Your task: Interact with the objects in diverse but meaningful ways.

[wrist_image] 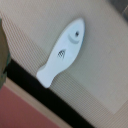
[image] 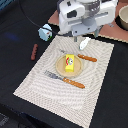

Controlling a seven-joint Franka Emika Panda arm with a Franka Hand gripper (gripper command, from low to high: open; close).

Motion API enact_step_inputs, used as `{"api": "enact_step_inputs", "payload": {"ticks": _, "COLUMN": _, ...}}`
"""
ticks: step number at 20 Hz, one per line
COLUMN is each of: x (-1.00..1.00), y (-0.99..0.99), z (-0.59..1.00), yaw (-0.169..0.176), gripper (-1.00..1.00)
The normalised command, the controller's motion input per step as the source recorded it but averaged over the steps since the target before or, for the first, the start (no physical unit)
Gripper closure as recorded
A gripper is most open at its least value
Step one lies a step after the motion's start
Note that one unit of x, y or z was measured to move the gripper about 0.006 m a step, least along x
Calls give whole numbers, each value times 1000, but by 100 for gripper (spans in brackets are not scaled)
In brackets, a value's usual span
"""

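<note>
A white fish-shaped scoop-like piece (image: 84, 43) lies flat on the striped placemat (image: 45, 75), and it fills the wrist view (wrist_image: 62, 50). My gripper (image: 77, 38) hangs just above and beside it, and its fingers are too blurred to read. A yellow pack with red-white print (image: 70, 62) lies on a tan plate (image: 59, 67) in the middle of the mat. A light blue-and-white little box (image: 46, 32) stands on the dark table beyond the mat, at the exterior view's left. A dark reddish-brown stick (image: 34, 51) lies on the table beside the mat.
A knife with an orange handle (image: 86, 58) lies beside the plate, and a fork with an orange handle (image: 67, 80) lies in front of it. A bowl (image: 122, 17) stands on a pinkish board (image: 112, 34) at the back, at the exterior view's right.
</note>
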Motion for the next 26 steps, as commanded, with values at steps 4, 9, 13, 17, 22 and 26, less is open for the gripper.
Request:
{"api": "enact_step_inputs", "payload": {"ticks": 4, "x": 28, "y": 499, "z": -280, "yaw": -151, "gripper": -100}}
{"api": "enact_step_inputs", "payload": {"ticks": 9, "x": -11, "y": 206, "z": -343, "yaw": -88, "gripper": -100}}
{"api": "enact_step_inputs", "payload": {"ticks": 13, "x": -84, "y": 136, "z": -359, "yaw": -30, "gripper": -100}}
{"api": "enact_step_inputs", "payload": {"ticks": 17, "x": -62, "y": 195, "z": -386, "yaw": -19, "gripper": -100}}
{"api": "enact_step_inputs", "payload": {"ticks": 22, "x": -83, "y": 240, "z": -394, "yaw": -14, "gripper": -100}}
{"api": "enact_step_inputs", "payload": {"ticks": 26, "x": -78, "y": 281, "z": -369, "yaw": -11, "gripper": -100}}
